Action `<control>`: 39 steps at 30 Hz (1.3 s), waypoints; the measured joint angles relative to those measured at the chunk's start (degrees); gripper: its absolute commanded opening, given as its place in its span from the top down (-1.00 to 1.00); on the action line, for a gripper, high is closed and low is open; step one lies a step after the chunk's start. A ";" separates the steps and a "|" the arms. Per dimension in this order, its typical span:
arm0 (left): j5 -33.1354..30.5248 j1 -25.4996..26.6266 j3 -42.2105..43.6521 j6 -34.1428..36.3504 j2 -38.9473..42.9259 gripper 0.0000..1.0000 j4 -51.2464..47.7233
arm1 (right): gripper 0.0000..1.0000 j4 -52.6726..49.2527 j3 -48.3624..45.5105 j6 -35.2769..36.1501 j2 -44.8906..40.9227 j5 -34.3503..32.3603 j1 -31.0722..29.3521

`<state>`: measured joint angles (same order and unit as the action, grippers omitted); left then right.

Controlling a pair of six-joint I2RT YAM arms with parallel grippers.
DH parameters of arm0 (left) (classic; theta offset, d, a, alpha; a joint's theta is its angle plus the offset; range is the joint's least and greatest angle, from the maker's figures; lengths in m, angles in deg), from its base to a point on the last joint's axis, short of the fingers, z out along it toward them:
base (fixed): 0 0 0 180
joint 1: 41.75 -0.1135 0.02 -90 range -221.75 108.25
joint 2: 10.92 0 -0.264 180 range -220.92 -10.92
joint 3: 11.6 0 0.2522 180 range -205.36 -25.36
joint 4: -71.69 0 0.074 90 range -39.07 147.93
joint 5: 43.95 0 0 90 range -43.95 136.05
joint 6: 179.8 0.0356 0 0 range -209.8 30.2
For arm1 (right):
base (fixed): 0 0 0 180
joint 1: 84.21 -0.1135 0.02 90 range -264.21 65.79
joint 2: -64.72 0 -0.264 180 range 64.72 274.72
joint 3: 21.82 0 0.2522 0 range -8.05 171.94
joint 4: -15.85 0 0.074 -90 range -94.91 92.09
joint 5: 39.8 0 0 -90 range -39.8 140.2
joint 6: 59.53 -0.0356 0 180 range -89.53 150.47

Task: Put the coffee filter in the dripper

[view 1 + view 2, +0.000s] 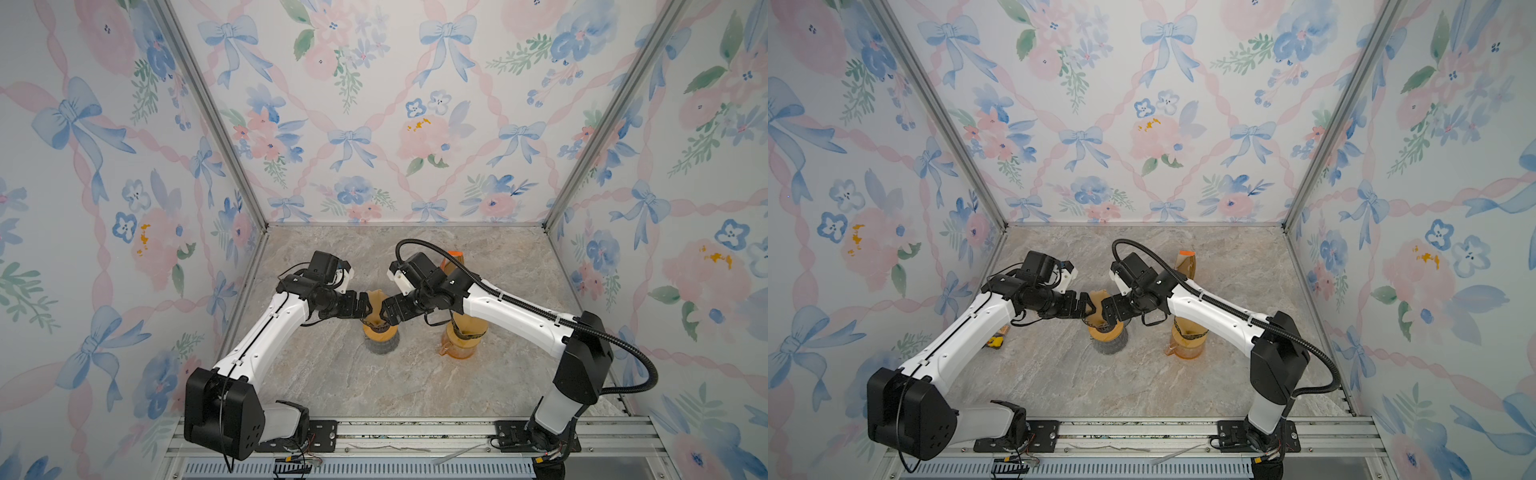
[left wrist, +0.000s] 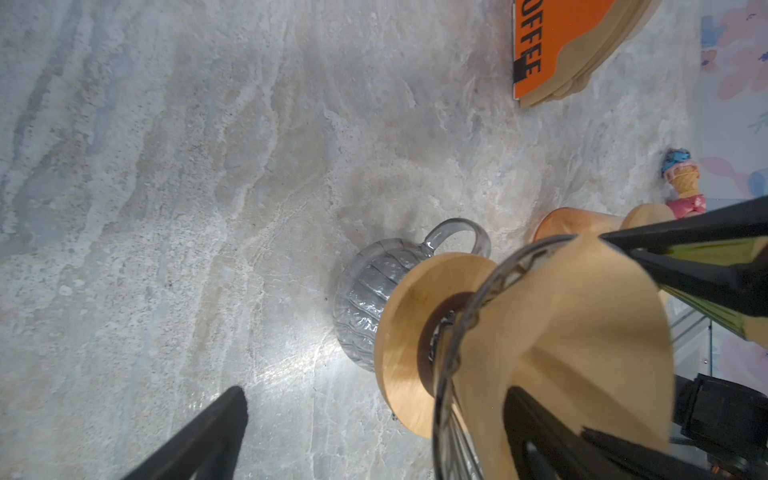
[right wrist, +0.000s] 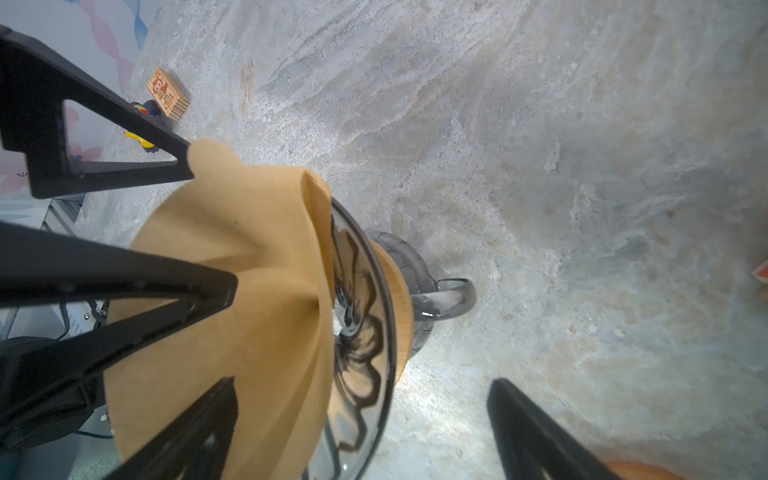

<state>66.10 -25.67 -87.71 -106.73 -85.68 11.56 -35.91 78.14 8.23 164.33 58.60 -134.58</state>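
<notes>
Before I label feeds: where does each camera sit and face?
Both top views: high in front, looking down at the table; left arm, right arm show.
Left wrist: on left arm, facing the filter; own fingers show.
Right wrist: on right arm, same filter from opposite side; own fingers show.
Wrist views share filter and dripper.

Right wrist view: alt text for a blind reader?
A brown paper coffee filter sits opened inside a glass dripper on a grey glass mug. The open right gripper straddles the dripper's rim; the left gripper, also open, faces it.

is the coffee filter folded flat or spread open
Spread open: the coffee filter forms a cone inside the glass dripper.
</notes>
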 measured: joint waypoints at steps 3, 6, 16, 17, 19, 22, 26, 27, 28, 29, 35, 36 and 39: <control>0.83 0.00 -0.07 0.02 1.46 -0.96 0.00 | -0.93 -0.50 0.07 -0.02 0.57 -0.24 0.00; 0.94 0.00 -0.07 0.04 2.25 -0.96 -0.02 | -0.93 -1.03 0.07 -0.02 1.49 -0.55 0.02; -3.04 0.00 0.37 0.20 0.37 -0.96 -0.24 | -0.93 -1.68 0.22 0.00 2.16 -1.29 0.02; -3.10 0.00 0.37 0.20 -0.13 -0.96 -0.24 | -0.93 -1.66 0.22 0.00 2.14 -1.14 0.07; -3.08 0.00 0.37 0.20 -0.83 -0.96 -0.28 | -0.92 -1.55 0.22 0.04 2.10 -0.35 0.20; -3.04 0.00 0.37 0.17 -1.16 -0.96 -0.33 | -0.93 -0.66 0.20 -0.04 1.70 1.36 0.81; -3.02 0.00 0.37 0.17 -1.16 -0.96 -0.42 | -0.93 1.27 0.20 -0.35 0.50 3.02 1.66; -3.02 0.00 0.37 0.15 -1.16 -0.96 -0.44 | -0.93 1.60 0.20 -0.50 0.35 3.13 1.92; -3.02 0.02 0.37 0.15 -1.16 -0.96 -0.44 | -0.93 1.84 0.20 -0.70 0.24 3.19 2.19; -3.02 0.02 0.37 0.15 -1.16 -0.96 -0.42 | -0.93 1.90 0.20 -0.90 0.24 3.17 2.40; -3.06 0.46 0.37 0.13 -1.16 -0.96 -0.44 | -0.93 1.03 0.48 -1.16 0.26 0.20 2.75; -3.06 0.57 0.37 0.13 -1.16 -0.96 -0.42 | -0.93 0.72 0.52 -1.16 0.26 -0.20 2.75; -3.10 0.76 0.42 0.13 -1.16 -0.96 -0.42 | -0.93 -0.35 0.96 -1.14 0.63 -1.57 2.75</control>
<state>63.00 -24.91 -87.29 -106.60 -86.84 11.14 -36.26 79.10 7.09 164.96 57.03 -131.83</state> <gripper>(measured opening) 0.979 0.963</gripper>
